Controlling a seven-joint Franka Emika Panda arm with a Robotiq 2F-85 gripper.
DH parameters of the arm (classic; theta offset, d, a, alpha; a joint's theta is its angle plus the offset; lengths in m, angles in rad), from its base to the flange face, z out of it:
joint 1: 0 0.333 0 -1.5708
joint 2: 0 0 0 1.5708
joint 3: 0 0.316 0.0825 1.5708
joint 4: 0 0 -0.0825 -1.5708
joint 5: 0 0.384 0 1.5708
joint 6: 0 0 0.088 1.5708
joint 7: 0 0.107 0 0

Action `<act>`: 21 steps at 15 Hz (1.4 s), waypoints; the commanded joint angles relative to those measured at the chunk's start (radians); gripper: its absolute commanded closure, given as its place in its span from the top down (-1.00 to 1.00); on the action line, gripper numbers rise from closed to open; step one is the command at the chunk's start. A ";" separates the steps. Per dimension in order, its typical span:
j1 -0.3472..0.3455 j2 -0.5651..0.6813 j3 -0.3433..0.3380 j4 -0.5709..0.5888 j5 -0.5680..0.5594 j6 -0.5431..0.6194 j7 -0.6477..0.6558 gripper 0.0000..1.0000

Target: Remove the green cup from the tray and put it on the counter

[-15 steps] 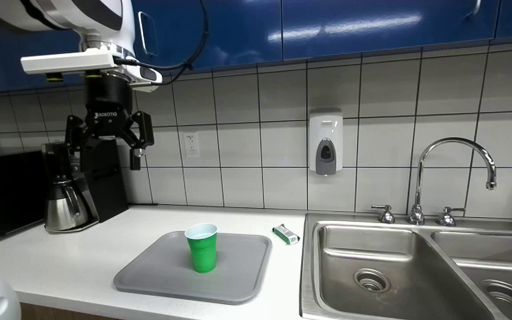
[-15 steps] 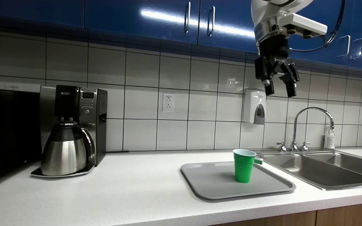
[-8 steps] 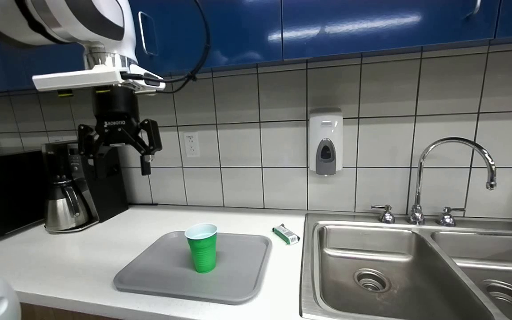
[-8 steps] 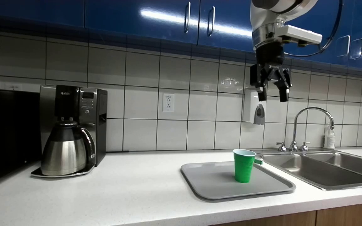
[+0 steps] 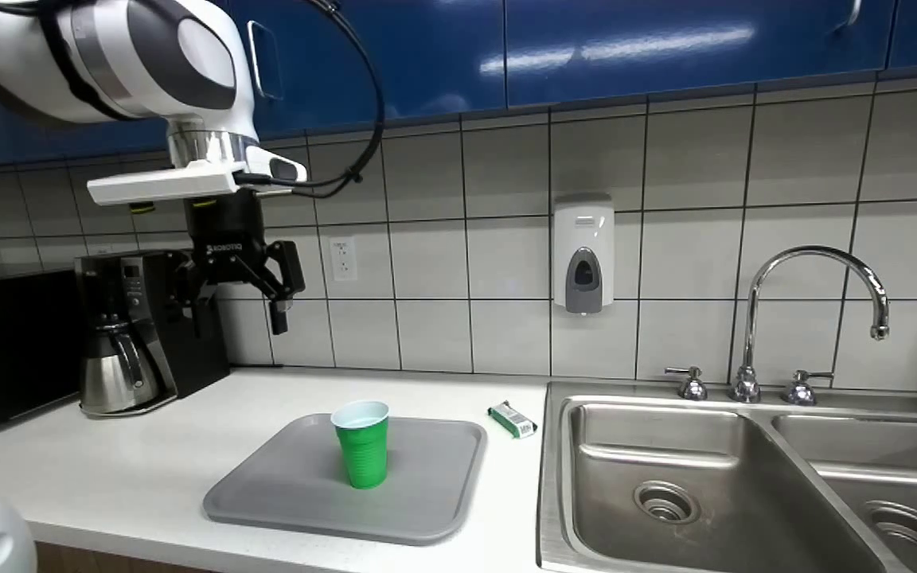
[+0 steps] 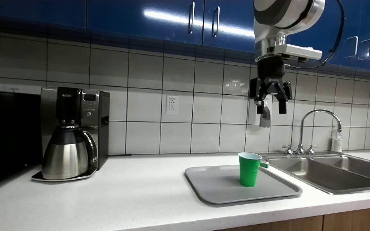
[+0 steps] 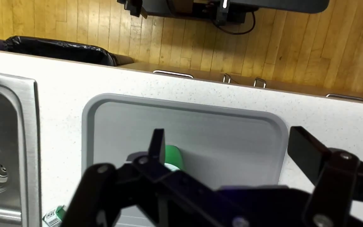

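The green cup (image 5: 364,458) stands upright on the grey tray (image 5: 283,485). In an exterior view the cup (image 6: 249,171) is on the right half of the tray (image 6: 210,184). The tray lies on the white counter (image 6: 133,195). My gripper (image 5: 239,318) is open and empty, pointing down, well above the counter and apart from the cup. It also shows in an exterior view (image 6: 271,109). In the wrist view the fingers (image 7: 228,137) are wide apart; the cup (image 7: 174,156) shows just inside the left finger, partly hidden by it.
A coffee maker (image 6: 103,128) with a steel pot (image 6: 66,160) stands at the counter's left end. A steel sink (image 5: 657,469) with a tall faucet (image 5: 753,318) is right of the tray. A small green packet (image 5: 513,419) lies between tray and sink. Blue cabinets (image 5: 427,56) hang above.
My gripper has moved down, to the right in one exterior view and to the left in the other. It has stayed open. The cup and tray have not moved.
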 commanded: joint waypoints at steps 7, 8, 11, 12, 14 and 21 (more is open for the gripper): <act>-0.040 0.114 0.014 -0.014 -0.062 0.199 0.077 1.00; -0.043 0.130 0.013 -0.012 -0.064 0.215 0.080 1.00; -0.051 0.189 0.011 0.000 -0.069 0.269 0.094 1.00; -0.054 0.213 0.011 0.006 -0.070 0.288 0.098 1.00; -0.058 0.261 0.010 0.018 -0.070 0.325 0.107 1.00; -0.056 0.438 0.004 0.102 -0.071 0.421 0.138 1.00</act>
